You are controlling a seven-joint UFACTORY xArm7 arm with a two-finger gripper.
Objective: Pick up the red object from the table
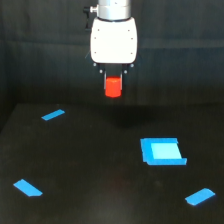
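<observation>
The red object [113,86], a short bright red-orange cylinder, hangs in the air directly under the white body of my gripper [113,84], well above the black table [90,170]. The dark fingers blend into the dark background, so only their upper parts show at each side of the cylinder. The cylinder sits between them and touches nothing else. A faint shadow lies on the table below it.
A blue square patch [162,151] lies on the table at the exterior view's right. Blue tape strips mark the table at the far left [53,115], near left [27,187] and near right [199,196].
</observation>
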